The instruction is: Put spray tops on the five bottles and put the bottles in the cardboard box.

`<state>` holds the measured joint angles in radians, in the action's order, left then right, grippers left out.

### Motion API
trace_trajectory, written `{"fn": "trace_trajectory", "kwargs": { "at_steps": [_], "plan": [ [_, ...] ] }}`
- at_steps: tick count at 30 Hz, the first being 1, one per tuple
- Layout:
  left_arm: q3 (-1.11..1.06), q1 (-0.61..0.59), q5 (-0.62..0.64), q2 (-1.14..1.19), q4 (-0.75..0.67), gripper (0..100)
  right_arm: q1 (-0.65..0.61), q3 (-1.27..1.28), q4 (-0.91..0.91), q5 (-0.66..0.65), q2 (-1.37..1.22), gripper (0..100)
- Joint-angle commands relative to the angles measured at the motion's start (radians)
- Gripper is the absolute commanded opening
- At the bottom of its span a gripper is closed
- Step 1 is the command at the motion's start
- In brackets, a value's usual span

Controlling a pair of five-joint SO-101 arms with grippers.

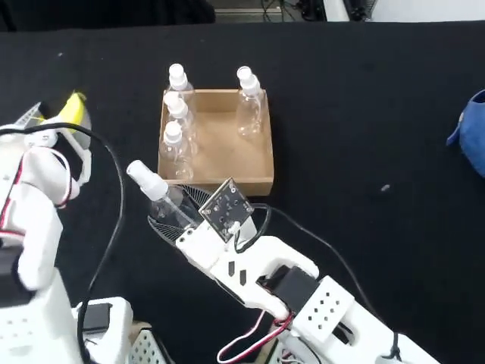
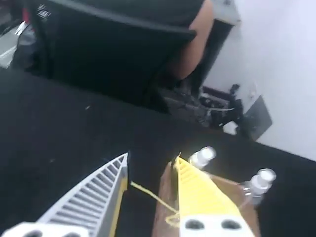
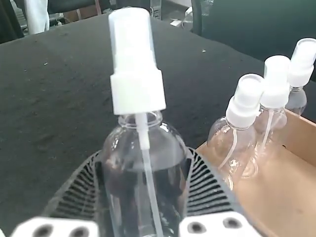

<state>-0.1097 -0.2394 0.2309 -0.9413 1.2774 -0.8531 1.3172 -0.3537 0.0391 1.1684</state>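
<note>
Clear bottle [image 3: 143, 182], white spray top [image 3: 134, 69] fitted

- A brown cardboard box [image 1: 227, 148] sits at upper centre on the black surface [image 1: 364, 114].
- Three clear plastic spray bottles [image 1: 178, 129] stand inside it along the left wall, and a fourth bottle [image 1: 249, 106] stands in the upper-right corner.
- The fifth bottle [image 1: 163, 199], in the right hand [image 1: 170, 211], is just off the box's lower-left corner.
- The left hand [image 1: 64, 114] is at the frame's left edge, well apart.

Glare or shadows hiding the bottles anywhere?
High view: no hard shadows; the held bottle fades into the black table. Right wrist view: mild highlights on its glass, dip tube readable. Left wrist view: bright wall, spray tops plain.
</note>
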Motion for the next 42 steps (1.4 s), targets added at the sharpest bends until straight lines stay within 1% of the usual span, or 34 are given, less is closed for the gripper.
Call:
{"fn": "trace_trajectory", "kwargs": {
  "at_steps": [1, 4, 6, 11, 15, 18, 21, 23, 28, 33, 36, 40, 42],
  "plan": [
    [-0.105, -0.131, -0.006, -0.006, -0.031, 3, 0.005, -0.024, 0.023, -0.002, 0.084, 1.0],
    [-0.228, -0.229, -0.006, -0.006, -0.078, 3, 0.087, -0.01, 0.021, -0.002, 0.157, 1.0],
    [-0.335, -0.271, -0.006, -0.006, -0.126, 3, 0.158, -0.013, 0.002, 0.003, 0.209, 1.0],
    [-0.667, -0.295, -0.006, -0.006, -0.333, 3, 0.305, -0.015, -0.023, 0.005, 0.321, 1.0],
    [-0.866, -0.291, 0.002, -0.008, -0.5, 3, 0.42, -0.013, -0.012, 0.006, 0.343, 1.0],
    [-0.966, -0.291, 0.002, -0.008, -0.594, 3, 0.489, 0.001, 0.081, 0.009, 0.317, 1.0],
    [-1.047, -0.289, 0.002, -0.008, -0.677, 3, 0.545, 0.025, 0.244, 0.064, 0.236, 1.0],
    [-1.092, -0.289, 0.002, -0.008, -0.729, 3, 0.563, 0.027, 0.325, 0.081, 0.151, 1.0],
    [-1.187, -0.289, 0.003, -0.006, -0.844, 3, 0.566, 0.022, 0.477, 0.077, -0.05, 1.1],
    [-1.26, -0.289, 0.003, -0.006, -0.964, 3, 0.566, 0.027, 0.52, 0.077, -0.134, 1.1],
    [-1.277, -0.289, 0.003, -0.006, -0.997, 3, 0.565, 0.045, 0.526, 0.077, -0.133, 1.2],
    [-1.277, -0.289, 0.003, -0.006, -0.996, 3, 0.566, 0.081, 0.528, 0.075, -0.15, 1.1],
    [-1.277, -0.289, 0.003, -0.006, -0.996, 3, 0.566, 0.107, 0.571, 0.08, -0.168, 1.1]
  ]
}}
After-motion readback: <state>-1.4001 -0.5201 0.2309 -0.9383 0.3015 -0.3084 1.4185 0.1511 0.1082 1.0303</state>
